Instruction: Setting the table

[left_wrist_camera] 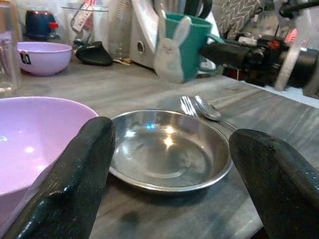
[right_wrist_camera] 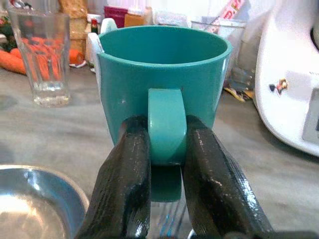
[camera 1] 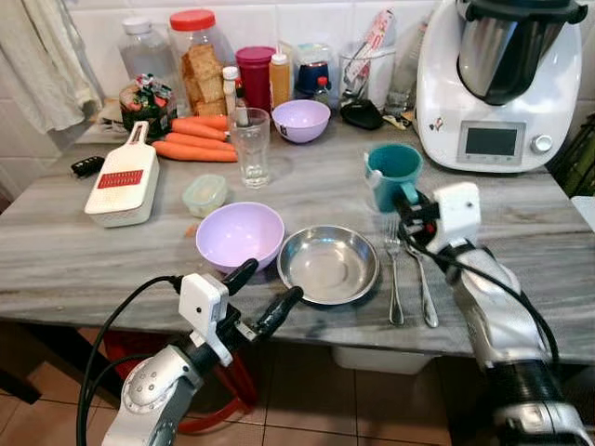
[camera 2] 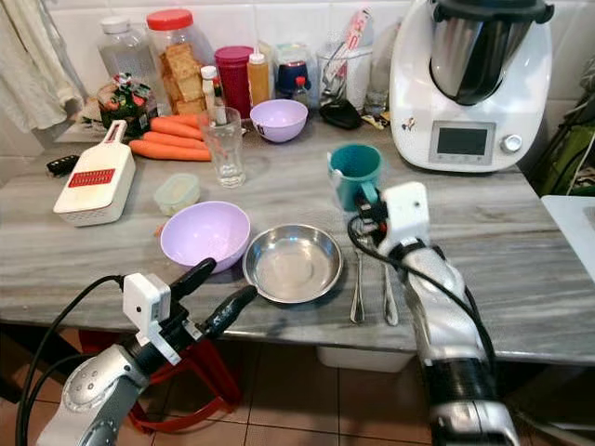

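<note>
**Gripping teal mug over grey marble-look worktop**

Holding the teal mug (camera 1: 393, 169) by its handle, right gripper (right_wrist_camera: 167, 164) is clenched on it, mug upright just beyond fork (camera 1: 394, 269) & spoon (camera 1: 423, 283), w/ steel plate (camera 1: 328, 264) to their left. Left gripper (camera 1: 263, 295) is spread wide at near table edge (camera 1: 307, 336), btwn lilac bowl (camera 1: 240, 234) & plate. Far side crowded: glass (camera 1: 250, 147), carrots (camera 1: 192, 139), jars, white food processor (camera 1: 497, 84) far right against tiled wall. Bare worktop right of cutlery; tiled floor below.
</note>
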Robot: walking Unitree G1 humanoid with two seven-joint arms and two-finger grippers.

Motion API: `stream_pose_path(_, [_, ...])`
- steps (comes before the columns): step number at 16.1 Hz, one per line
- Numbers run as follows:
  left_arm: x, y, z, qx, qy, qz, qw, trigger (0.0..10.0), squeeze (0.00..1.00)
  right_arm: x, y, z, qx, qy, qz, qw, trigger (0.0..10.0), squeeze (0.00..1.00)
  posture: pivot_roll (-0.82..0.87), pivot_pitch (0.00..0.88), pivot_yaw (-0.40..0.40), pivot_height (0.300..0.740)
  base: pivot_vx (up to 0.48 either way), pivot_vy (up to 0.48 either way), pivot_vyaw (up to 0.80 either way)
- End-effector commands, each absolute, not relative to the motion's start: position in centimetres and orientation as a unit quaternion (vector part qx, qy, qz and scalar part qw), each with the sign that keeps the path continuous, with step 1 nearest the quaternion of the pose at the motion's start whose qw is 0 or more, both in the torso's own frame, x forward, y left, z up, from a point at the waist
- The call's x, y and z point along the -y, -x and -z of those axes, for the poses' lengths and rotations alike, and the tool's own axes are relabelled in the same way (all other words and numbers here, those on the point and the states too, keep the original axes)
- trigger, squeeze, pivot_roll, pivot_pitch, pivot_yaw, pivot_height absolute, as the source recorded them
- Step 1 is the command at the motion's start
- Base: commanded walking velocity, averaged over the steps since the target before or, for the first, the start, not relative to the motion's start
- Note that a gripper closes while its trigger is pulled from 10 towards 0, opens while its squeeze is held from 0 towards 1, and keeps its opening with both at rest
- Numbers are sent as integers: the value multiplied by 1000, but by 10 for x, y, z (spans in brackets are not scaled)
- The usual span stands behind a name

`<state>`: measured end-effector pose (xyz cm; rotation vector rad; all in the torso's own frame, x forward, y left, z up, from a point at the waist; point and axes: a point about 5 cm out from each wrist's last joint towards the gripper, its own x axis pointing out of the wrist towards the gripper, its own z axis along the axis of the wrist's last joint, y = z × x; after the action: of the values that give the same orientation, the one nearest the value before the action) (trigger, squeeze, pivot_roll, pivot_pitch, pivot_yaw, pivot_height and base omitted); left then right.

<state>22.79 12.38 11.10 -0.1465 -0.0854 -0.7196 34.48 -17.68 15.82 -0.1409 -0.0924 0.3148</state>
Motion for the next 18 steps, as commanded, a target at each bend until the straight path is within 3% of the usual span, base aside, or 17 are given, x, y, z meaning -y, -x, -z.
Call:
stream_pose_path(1, [-124,-224,-114,39,73,355,931,10000,0,168,-351,-164,64,63,-183,979,10000,0,-38,74,47,740,0,0,0])
stream_pose_path(15, [-119,-220,-121,30,83,375,923,10000,0,170,-367,-144,32,61,-226,972,10000,0,-20,120,79,740,0,0,0])
stream_pose_path(16, [-118,-220,-121,30,84,377,922,10000,0,169,-367,-144,32,57,-228,971,10000,145,-18,122,79,740,0,0,0])
stream_pose_path(17, [-117,-219,-122,29,87,383,919,10000,0,168,-368,-144,33,55,-231,971,10000,608,-16,124,81,740,0,0,0])
stream_pose_path(18, [-117,-218,-123,29,90,388,917,10000,0,166,-368,-143,34,54,-232,971,10000,757,-16,124,82,740,0,0,0])
